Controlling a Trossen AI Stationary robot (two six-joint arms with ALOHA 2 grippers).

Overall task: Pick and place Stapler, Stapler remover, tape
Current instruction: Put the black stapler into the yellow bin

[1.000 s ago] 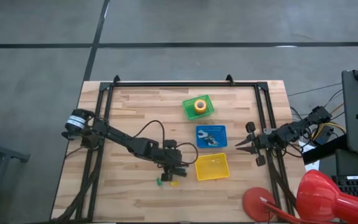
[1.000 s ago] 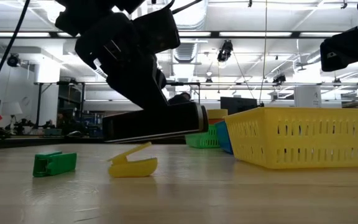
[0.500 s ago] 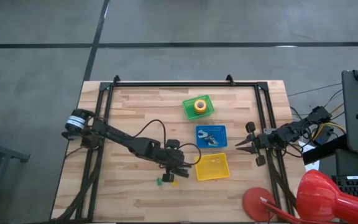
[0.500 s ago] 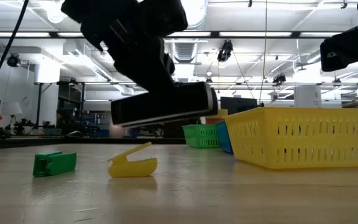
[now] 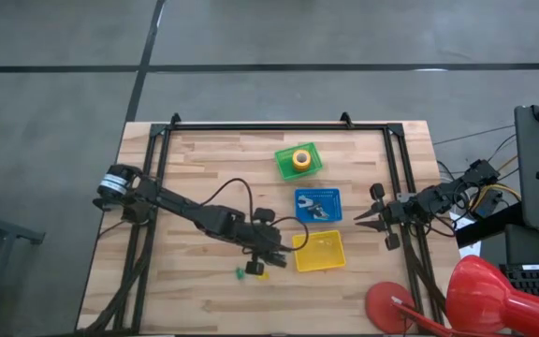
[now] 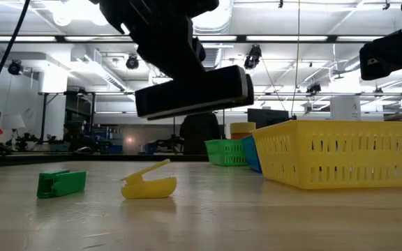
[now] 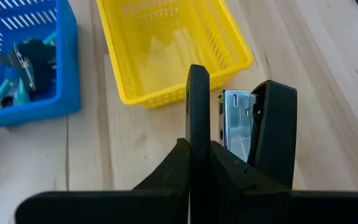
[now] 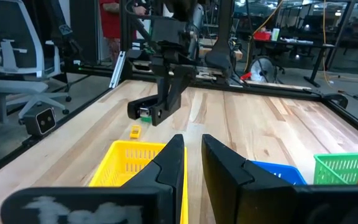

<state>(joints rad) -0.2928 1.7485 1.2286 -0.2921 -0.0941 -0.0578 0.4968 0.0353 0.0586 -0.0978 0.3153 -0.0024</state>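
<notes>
Wooden tabletop [image 5: 204, 168] w/ black rail frame, grey floor all round, big lab room beyond in low view. Going left to right, clock directions as in the high view.

Two small loose bits at approx 6 o'clock of tabletop centre: green clip [image 6: 61, 183] and yellow clip [image 6: 149, 185], lying flat, not task items, untouched.

Left tool [image 7: 229, 134] just past those, at 9 o'clock of yellow basket [image 5: 317, 251], clamped narrow on stapler [image 6: 194, 93]. Stapler held level, well clear of the wood, long axis aimed at the basket; prob. carried high so as to clear the basket wall before lowering in. Wrist view: chrome stapler face pinched between the two dark fingers [image 7: 197, 118], basket mouth straight ahead. Looks like transport step, drop not yet done; basket seems empty apart from a faint glint, can't tell what.

Blue basket [image 5: 318, 204] at 12 o'clock of the yellow one, touching or nearly so; holds metal-and-teal item, likely the staple remover [image 7: 23, 62], so that one judged done.

Green basket [image 5: 298, 160] farther toward 12, holds tape [image 5: 299, 159], face up, hole showing; also judged done.

Right tool [image 8: 191, 155] at 3 o'clock, parked off the baskets near the frame rail, fingers nearly closed w/ a slim gap, gripping nothing, waiting.
</notes>
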